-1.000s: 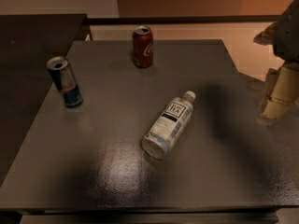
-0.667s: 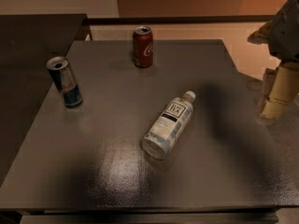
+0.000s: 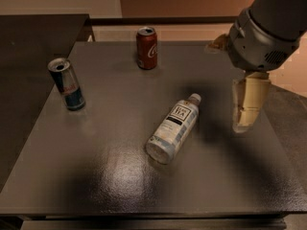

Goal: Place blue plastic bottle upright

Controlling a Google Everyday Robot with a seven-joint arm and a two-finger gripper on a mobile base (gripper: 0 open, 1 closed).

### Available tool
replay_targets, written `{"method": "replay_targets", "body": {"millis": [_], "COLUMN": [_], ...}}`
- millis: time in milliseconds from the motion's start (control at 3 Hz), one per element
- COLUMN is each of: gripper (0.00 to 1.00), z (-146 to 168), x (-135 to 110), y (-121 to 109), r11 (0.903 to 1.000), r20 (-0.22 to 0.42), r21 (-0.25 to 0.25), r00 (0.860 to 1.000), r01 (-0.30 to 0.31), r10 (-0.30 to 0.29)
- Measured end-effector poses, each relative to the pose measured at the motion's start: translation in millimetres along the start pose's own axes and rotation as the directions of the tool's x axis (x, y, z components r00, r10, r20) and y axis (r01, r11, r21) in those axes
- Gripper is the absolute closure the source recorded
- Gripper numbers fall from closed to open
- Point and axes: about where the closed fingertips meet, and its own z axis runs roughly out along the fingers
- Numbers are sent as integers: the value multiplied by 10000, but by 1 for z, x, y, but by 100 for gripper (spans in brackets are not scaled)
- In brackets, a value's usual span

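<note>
The blue plastic bottle (image 3: pixel 174 127) lies on its side in the middle of the dark table (image 3: pixel 110 176). Its white cap points to the back right and its base to the front left. The white label with a black text patch faces up. My gripper (image 3: pixel 233 75) hangs at the right, above the table's right edge and a short way right of the bottle's cap. It is open and empty. One beige finger (image 3: pixel 248 104) points down; the other tip (image 3: pixel 217 43) shows behind the grey wrist.
A red cola can (image 3: pixel 147 48) stands upright at the back middle. A slim blue-and-silver energy drink can (image 3: pixel 66 84) stands at the left. A second dark surface (image 3: pixel 33 37) adjoins the table at the left.
My arm has moved left and further into view, bringing the gripper closer to the bottle's cap end. The bottle and both cans have not moved.
</note>
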Motion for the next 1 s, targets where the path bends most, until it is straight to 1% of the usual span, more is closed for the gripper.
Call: {"method": "replay_targets", "body": {"millis": [333, 667, 1000], "gripper": [0, 0, 0], "z": [26, 51, 75], "x": [-32, -57, -72], "y": [3, 10, 19], "r11": [9827, 9263, 8344], "r20": [464, 841, 1039], "r21": [-569, -1020, -1309], "r00": [9837, 9310, 8444], "r01": [1763, 3626, 5354], "r10": [-1738, -3552, -5255]}}
